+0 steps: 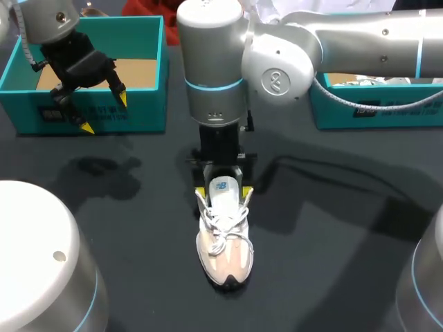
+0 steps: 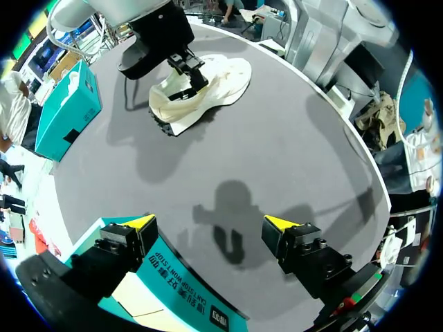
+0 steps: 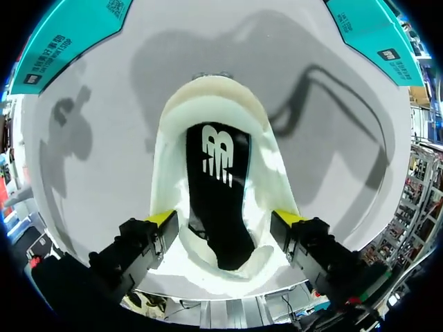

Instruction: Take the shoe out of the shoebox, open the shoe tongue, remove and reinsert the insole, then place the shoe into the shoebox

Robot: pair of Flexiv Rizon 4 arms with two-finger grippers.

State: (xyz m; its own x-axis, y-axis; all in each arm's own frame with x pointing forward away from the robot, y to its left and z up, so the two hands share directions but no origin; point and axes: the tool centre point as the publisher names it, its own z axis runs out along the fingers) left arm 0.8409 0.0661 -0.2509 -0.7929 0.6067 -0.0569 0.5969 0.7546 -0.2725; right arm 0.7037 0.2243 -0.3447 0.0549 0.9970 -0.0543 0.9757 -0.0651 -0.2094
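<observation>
A white and cream shoe [image 1: 225, 238] lies on the dark table in the middle, toe toward the front edge, laces tied. My right gripper [image 1: 223, 191] comes straight down over its heel end. In the right wrist view the right gripper [image 3: 225, 220] is open, its yellow fingertips [image 3: 163, 218] standing either side of the shoe's collar [image 3: 208, 104]. A black insole [image 3: 218, 187] lies inside the shoe. My left gripper [image 1: 105, 113] hangs open and empty above the front wall of the teal shoebox [image 1: 142, 111] at the back left. Far ahead of the left gripper [image 2: 211, 222] lies the shoe [image 2: 208, 86].
A second teal box [image 1: 374, 111] stands at the back right under my right arm. The left shoebox [image 2: 187, 290] lies just below the left fingers. Bare dark table surrounds the shoe on all sides.
</observation>
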